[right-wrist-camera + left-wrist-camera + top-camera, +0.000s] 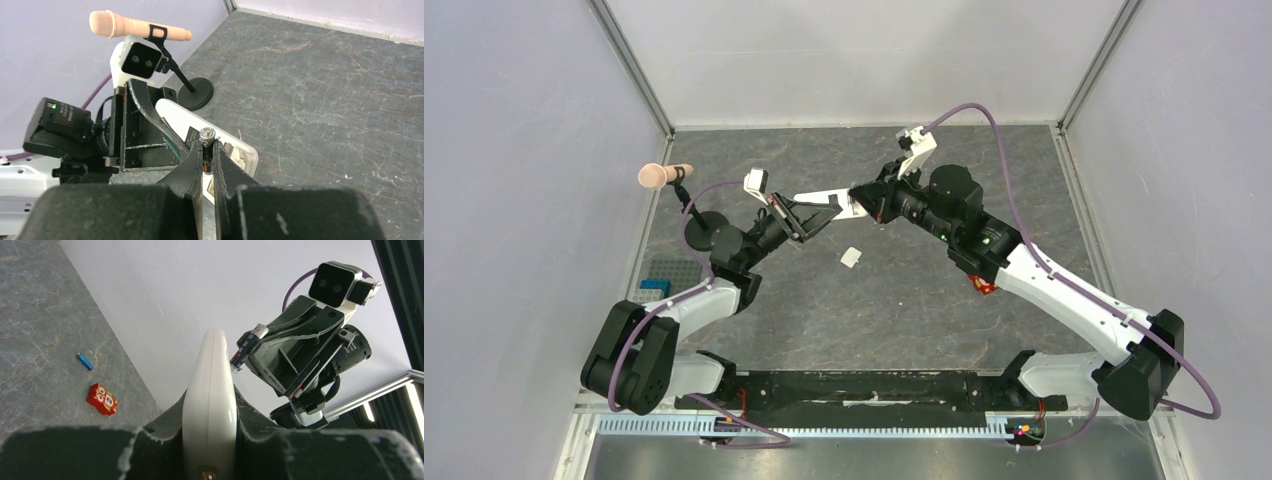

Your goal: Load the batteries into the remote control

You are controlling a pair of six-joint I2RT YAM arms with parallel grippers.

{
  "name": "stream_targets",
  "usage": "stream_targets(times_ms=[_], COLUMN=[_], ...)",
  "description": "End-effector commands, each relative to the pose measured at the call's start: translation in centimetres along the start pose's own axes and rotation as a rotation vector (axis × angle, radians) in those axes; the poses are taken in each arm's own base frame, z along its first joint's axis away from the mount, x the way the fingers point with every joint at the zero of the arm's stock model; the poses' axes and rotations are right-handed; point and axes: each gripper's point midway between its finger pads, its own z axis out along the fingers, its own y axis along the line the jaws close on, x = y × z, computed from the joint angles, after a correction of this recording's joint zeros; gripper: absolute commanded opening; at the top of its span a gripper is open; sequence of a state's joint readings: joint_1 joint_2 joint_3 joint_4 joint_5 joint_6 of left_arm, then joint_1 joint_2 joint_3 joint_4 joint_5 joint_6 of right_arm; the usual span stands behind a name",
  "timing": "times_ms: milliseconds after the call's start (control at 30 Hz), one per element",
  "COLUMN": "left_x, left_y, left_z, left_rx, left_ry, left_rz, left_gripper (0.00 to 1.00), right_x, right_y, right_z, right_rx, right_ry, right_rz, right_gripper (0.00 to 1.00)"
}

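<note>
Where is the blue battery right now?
The blue battery lies on the table at the left of the left wrist view, close to the red owl-faced block but not touching it.

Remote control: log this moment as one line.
left gripper: holding slim white plastic remote aloft | right gripper: holding dark cylindrical battery at its compartment | slim blue battery: on table

The top view looks steeply down from above and behind the arm bases, far enough back to take in the whole table (884, 300) and both arms. Each wrist view sits close behind its own tool. The camera on the left tool (209, 410) faces up past the remote control (212, 365) at the right tool (248, 347), whose camera looks back down at that same meeting point.
</note>
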State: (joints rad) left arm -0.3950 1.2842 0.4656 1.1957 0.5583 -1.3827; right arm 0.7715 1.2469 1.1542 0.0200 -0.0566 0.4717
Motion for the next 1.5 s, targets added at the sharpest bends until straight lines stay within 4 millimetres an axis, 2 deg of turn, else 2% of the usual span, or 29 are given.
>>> stream_targets(times_ms=[0, 133, 467, 867, 1033, 1467], left_x=[-1.2, -1.5, -1.4, -1.8, -1.9, -1.9], left_y=[-3.2, -3.8, -4.0, -4.4, -4.8, -4.3], left_z=[0.6, 0.4, 0.1, 0.2, 0.3, 0.5], left_rx=[0.113, 0.143, 0.158, 0.176, 0.189, 0.182], left_ry=[-0.042, -0.067, -0.072, -0.098, -0.107, -0.128], left_rz=[0.031, 0.019, 0.005, 0.008, 0.008, -0.01], left_gripper=[0.02, 0.02, 0.02, 0.02, 0.02, 0.02], right_x=[-1.9, -0.8, 0.0, 1.8, 1.8, 2.3], right_y=[0.3, -0.3, -0.8, 0.0, 0.5, 0.1], right_z=[0.4, 0.3, 0.6, 0.7, 0.8, 1.1], right_rx=[0.049, 0.103, 0.158, 0.149, 0.141, 0.197], right_ry=[-0.048, -0.017, 0.016, 0.132, 0.172, 0.259], right_rz=[-0.064, -0.087, -0.122, -0.117, -0.101, -0.084], right_gripper=[0.02, 0.02, 0.02, 0.08, 0.09, 0.15])
